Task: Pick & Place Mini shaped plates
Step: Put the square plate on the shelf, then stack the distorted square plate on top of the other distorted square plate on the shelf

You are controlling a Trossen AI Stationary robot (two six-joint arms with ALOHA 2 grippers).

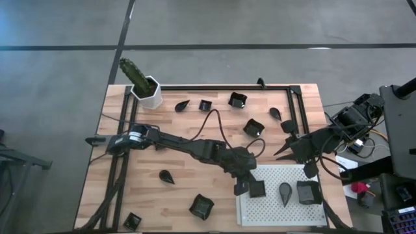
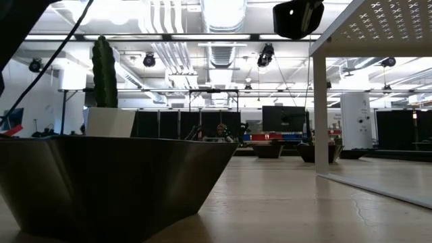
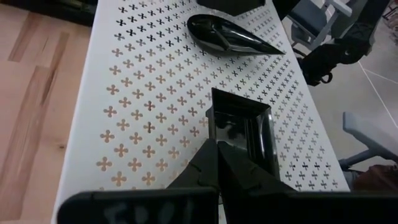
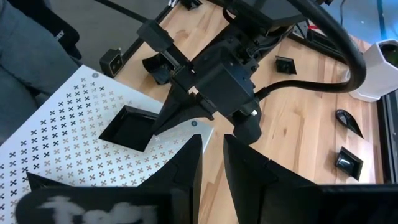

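Observation:
My left gripper (image 1: 249, 188) (image 3: 216, 142) reaches over the white perforated tray (image 1: 273, 209) and is shut on a small black square plate (image 1: 258, 189) (image 3: 244, 127) that sits on the tray's left part. A teardrop plate (image 1: 286, 192) (image 3: 230, 36) and another square plate (image 1: 309, 192) also lie on the tray. My right gripper (image 1: 281, 148) (image 4: 211, 140) hovers open above the wood, just past the tray's far edge, holding nothing. Several more dark plates lie scattered on the table. My left gripper has the square plate by its raised rim (image 3: 210, 121), on the side nearest the wrist. It is pinched between the two fingers, one inside the dish and one outside. The fingers (image 4: 163, 121) slant down from the table's left. The plate's base rests flat on the tray.
A white pot with a green cactus (image 1: 147, 90) stands at the far left corner. Loose plates lie at the far side (image 1: 237, 99), mid-table (image 1: 253, 128) and near the front edge (image 1: 201, 207) (image 1: 132, 221). A black frame (image 1: 296, 97) runs along the far and right edges.

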